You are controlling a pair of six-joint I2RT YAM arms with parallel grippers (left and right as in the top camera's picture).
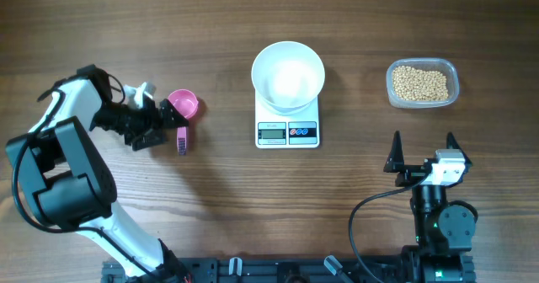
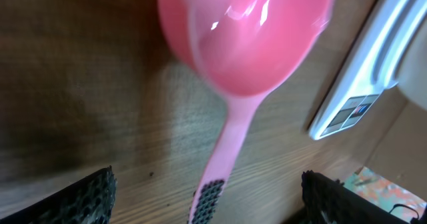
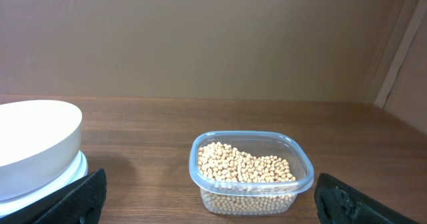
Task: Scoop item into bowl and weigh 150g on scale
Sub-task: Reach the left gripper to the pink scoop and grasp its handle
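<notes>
Scale (image 1: pixel 288 132) has its display edge toward the robot (image 1: pixel 434 220), seemingly square-on

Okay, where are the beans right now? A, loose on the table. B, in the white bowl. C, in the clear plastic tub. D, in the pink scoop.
C: the beans sit in the clear tub, while the white bowl on the scale is empty.
</notes>
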